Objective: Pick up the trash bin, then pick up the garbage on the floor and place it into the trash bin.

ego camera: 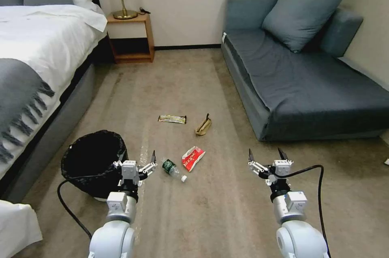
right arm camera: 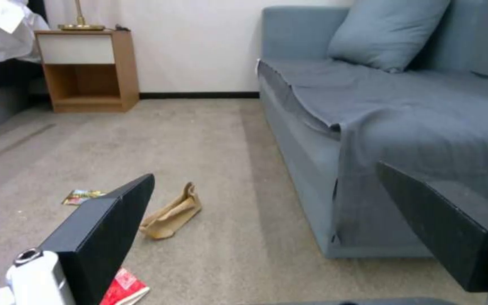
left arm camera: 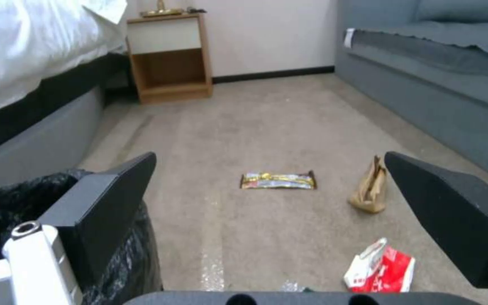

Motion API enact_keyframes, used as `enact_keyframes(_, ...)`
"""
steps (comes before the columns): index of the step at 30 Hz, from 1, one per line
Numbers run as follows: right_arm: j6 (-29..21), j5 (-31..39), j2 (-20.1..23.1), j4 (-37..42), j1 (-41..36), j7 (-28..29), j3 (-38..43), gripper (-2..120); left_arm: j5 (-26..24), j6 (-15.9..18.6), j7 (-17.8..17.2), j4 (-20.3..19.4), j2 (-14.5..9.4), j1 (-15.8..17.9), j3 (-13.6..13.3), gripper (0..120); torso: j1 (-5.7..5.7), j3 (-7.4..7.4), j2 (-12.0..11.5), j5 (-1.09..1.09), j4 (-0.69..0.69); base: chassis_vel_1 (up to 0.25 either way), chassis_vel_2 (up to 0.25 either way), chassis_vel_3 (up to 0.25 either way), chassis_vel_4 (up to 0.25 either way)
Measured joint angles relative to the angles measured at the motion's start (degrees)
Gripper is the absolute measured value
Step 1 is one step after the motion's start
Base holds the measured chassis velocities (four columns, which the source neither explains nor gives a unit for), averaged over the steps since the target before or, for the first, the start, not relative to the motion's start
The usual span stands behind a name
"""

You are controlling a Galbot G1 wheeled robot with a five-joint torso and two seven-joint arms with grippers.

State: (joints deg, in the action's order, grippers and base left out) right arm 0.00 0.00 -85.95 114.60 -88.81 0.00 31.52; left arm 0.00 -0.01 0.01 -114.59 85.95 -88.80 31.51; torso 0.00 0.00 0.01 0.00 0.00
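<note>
The trash bin [ego camera: 94, 163] stands on the floor beside the bed [ego camera: 36, 67], and it has not been picked up yet. It is white, with a shiny black bag inside. The left hand [ego camera: 137, 160] hangs just beside the bin, on the side away from the bed, and its fingers are spread wide with nothing in them. So the bin lies right next to this hand, and the left arm is by far the nearer one for lifting it.

Next to the bin, on the side away from the bed, lies the clear bottle [ego camera: 173, 169]. Its white cap points away from the bin. Past the bottle is the red-white wrapper [ego camera: 193, 158]. Farther from the bin, toward the back wall, lie the gold-black bar wrapper [ego camera: 172, 119] and the tan paper pouch [ego camera: 203, 125]. The bar wrapper lies flat with its long side going across the room.

The right hand [ego camera: 266, 158] hangs well apart from the bin, near the sofa [ego camera: 308, 88]. Its fingers are also spread wide and hold nothing.
</note>
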Motion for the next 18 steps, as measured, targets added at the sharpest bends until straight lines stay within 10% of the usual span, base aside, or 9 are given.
enact_keyframes(18,0.0,0.0,0.0,0.0,0.0,0.0,0.0,100,0.0,0.0,0.0,0.0,0.0,0.0,0.0,100,0.0,0.0,0.0,0.0,0.0,0.0,0.0,0.0,0.0)
